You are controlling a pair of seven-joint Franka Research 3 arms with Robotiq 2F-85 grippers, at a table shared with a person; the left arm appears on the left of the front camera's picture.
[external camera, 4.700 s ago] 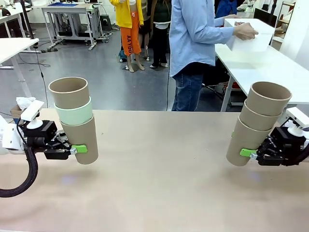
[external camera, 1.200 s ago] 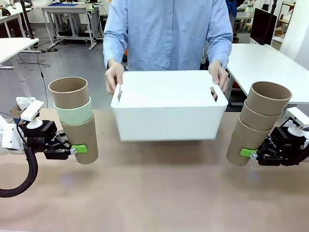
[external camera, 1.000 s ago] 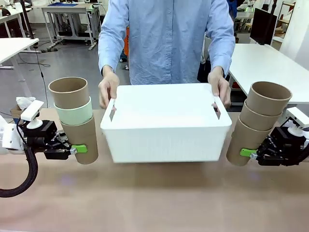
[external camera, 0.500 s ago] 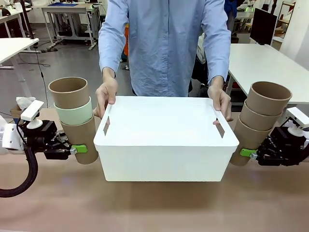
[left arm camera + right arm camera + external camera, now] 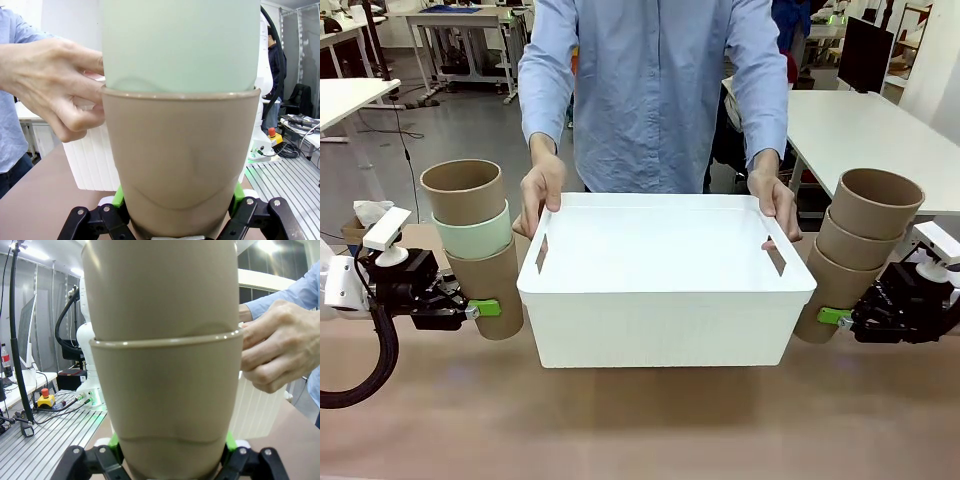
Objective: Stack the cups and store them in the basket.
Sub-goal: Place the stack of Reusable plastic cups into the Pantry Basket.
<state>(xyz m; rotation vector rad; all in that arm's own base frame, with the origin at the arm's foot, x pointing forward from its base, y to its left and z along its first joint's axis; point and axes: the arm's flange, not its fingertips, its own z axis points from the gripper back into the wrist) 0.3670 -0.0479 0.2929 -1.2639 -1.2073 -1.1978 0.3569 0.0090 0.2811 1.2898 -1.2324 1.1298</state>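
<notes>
Treat the cups (image 5: 475, 240) as light, thin-walled, crushable. Clamped low on each stack's bottom cup by left gripper (image 5: 488, 306) and right gripper (image 5: 826, 316); grip there, gently, near the stiffer base.

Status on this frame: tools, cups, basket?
Left tool shut on three-cup stack, mint cup in the middle. Right tool shut on three tan cups. Basket between them, person's hands on its rim.

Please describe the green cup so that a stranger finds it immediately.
Find the big white basket at the centre. Beside it, the robot's left gripper holds a stack of three cups. The mint-green cup is the middle one, the only cup that is not brown.
</notes>
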